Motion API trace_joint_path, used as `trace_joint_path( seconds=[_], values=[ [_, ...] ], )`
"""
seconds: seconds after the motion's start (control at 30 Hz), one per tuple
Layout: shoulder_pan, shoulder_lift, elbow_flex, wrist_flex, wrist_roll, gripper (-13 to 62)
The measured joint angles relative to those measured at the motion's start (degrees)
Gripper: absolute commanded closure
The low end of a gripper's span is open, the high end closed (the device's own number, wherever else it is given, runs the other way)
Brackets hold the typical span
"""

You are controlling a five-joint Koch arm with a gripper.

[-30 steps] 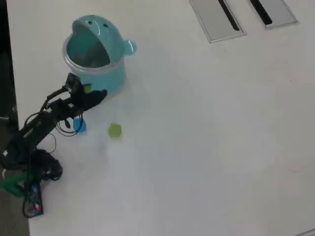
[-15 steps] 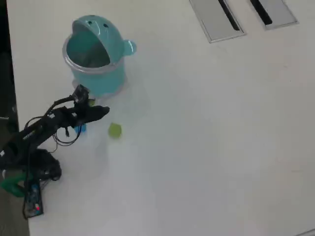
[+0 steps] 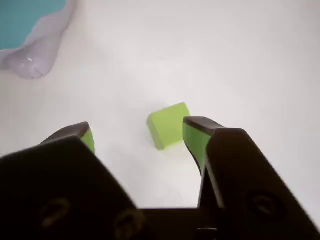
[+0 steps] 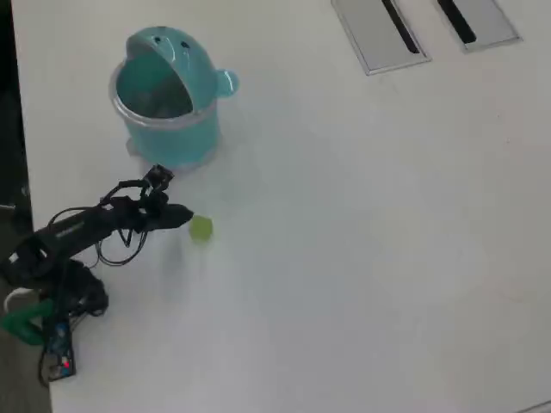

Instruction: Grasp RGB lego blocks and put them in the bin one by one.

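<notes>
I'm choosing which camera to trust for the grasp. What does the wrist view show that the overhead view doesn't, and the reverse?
Only the wrist view shows the end effector open, its green-padded fingers apart, the small yellow-green plastic block just ahead beside one pad. Only the overhead view shows the whole round teal plastic bin with its lid up, and the arm. Both show that block on the white table.

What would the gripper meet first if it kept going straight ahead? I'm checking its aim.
Probably the yellow-green lego block, lying on the table just ahead of the open gripper, nearer the right jaw in the wrist view; depth is uncertain.
</notes>
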Motion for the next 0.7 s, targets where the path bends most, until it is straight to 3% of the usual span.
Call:
trace_joint_path(
  seconds=[0.7],
  values=[
    [5.71, -14.33, -5.89, -1.32, -3.08, 18.0]
  ],
)
